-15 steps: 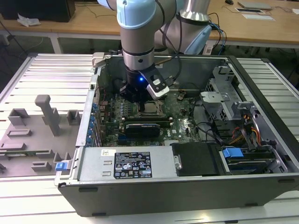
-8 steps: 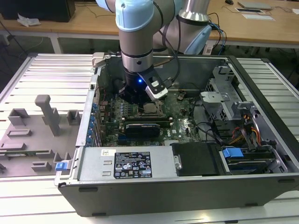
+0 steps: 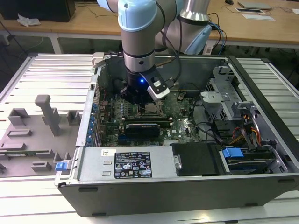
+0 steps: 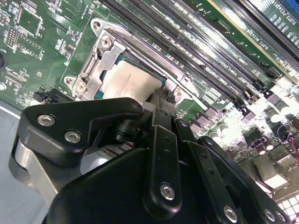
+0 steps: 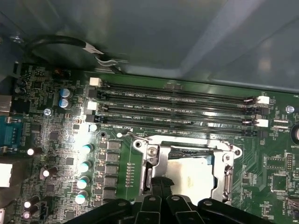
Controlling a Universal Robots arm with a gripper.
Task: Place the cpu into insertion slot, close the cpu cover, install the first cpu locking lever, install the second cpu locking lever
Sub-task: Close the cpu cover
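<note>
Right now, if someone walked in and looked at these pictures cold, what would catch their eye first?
The pale blue robot arm reaches down into the open computer case in the exterior view. In both wrist views its black claw sits low over the green motherboard, right at the edge of the cpu, whose pale top lies framed by the silvery cpu cover.
</note>
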